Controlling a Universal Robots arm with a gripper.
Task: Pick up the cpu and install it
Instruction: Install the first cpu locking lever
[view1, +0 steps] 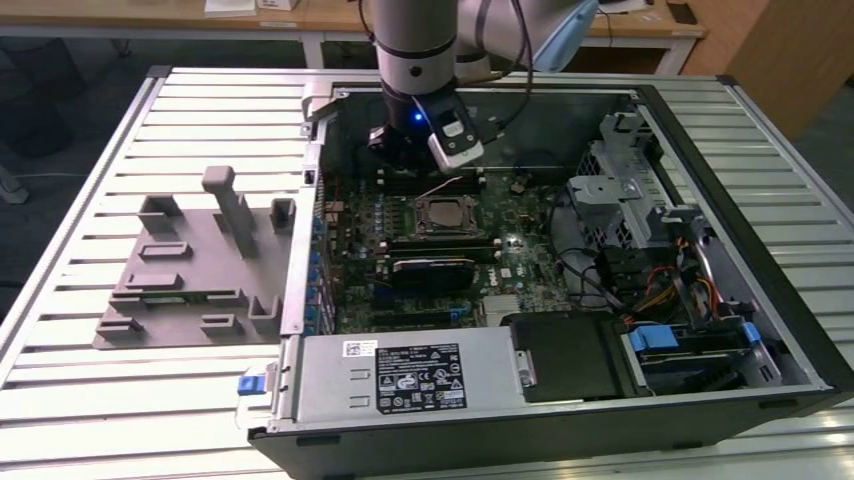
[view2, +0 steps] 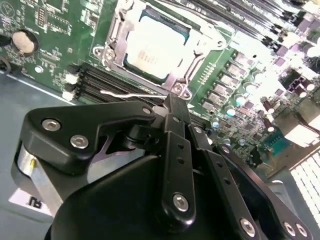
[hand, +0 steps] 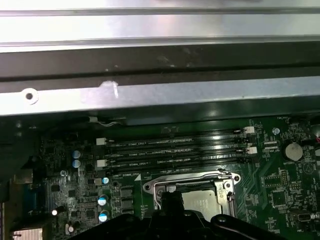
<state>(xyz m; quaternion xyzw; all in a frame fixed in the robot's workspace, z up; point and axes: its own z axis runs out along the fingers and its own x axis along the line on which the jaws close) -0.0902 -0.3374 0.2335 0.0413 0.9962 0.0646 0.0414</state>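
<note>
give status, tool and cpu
Tool shut, empty, above the memory slots. Cpu seated in the motherboard socket, retention frame around it. Nothing blocking.

cpu in socket on motherboard | fixture on exterior view's left

Open computer case on slatted metal bench.
Case lies on its side; green motherboard with two banks of memory slots and coin battery; labelled power supply at front; grey fixture plate on the bench at the exterior view's left.
</note>
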